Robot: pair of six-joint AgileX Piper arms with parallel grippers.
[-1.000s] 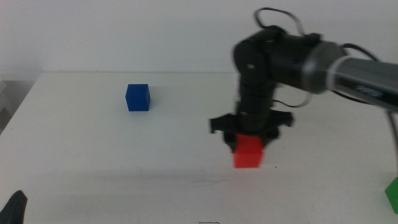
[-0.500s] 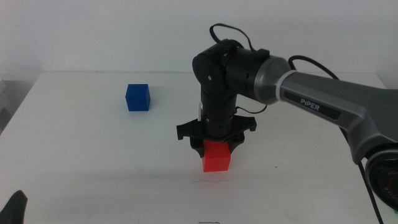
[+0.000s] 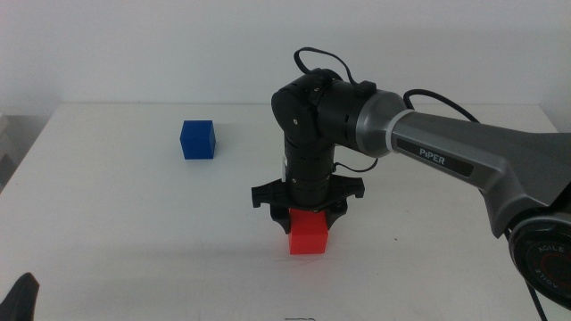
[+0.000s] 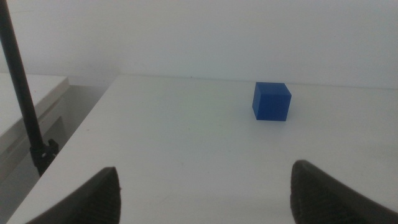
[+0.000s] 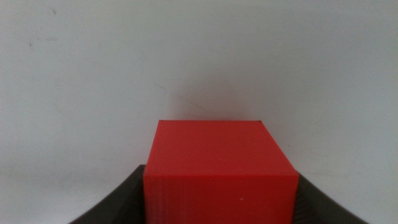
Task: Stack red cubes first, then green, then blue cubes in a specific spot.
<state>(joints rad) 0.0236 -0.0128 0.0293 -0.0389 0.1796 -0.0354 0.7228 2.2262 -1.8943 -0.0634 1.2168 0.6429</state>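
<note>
So nearest the camera, at the bottom left corner of the middle view, there's just a dark tip of the left gripper (image 3: pixel 20 299) poking in. In its own wrist view the two jaws sit far apart with nothing between them, so it's wide open and holding nothing.

A bit further in, just below the centre of the frame, the red cube (image 3: pixel 309 232) is pinched in the right gripper (image 3: pixel 308 212), which points straight down from above. The right wrist view shows the jaws hugging both sides of the cube (image 5: pixel 217 171). I honestly can't tell if the cube's bottom touches the white table (image 3: pixel 134 232) or hangs just above it.

The arm runs off to the right side of the frame, and you can read "PIPER" in white on its grey sleeve.

Further back, upper left of the middle view, the blue cube (image 3: pixel 197 140) sits alone on the table, well apart from the red one. The left wrist camera sees it too (image 4: pixel 272 101).
</note>
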